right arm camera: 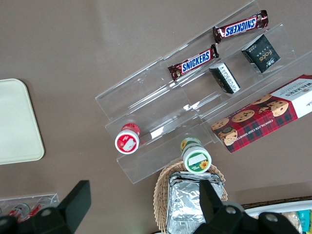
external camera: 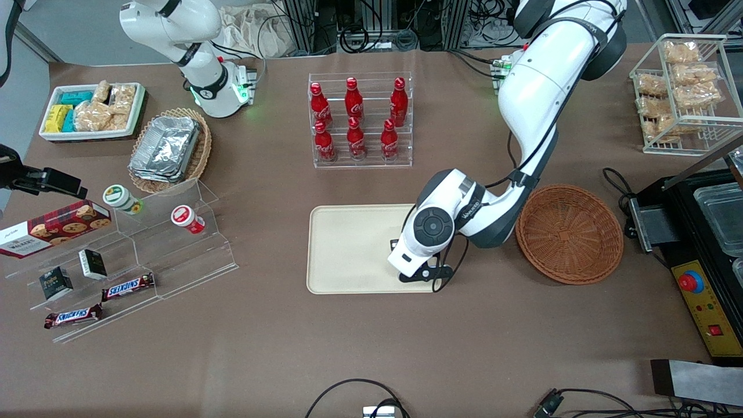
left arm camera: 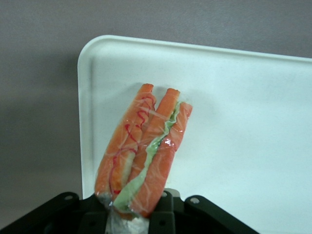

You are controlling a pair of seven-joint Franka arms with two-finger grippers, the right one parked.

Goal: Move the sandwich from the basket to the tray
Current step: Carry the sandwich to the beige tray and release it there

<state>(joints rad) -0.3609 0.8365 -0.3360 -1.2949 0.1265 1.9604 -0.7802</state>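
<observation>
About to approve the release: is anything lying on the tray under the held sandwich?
Nothing visible does. The end effector holds the sandwich over the tray, whose surface beneath shows bare; the basket sits beside it.

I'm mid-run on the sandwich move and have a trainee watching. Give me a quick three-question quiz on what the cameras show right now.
1. True or false: the sandwich lies in the basket.
2. What is the tool over? A) the bottle rack B) the tray C) bare table
3. Fill in: the six red bottles stand ______ from the front camera than the tray.

Key:
1. False. The basket is empty; the wrist view shows the tool shut on the sandwich.
2. B. It hangs over the tray's end nearest the basket.
3. Farther.
</observation>
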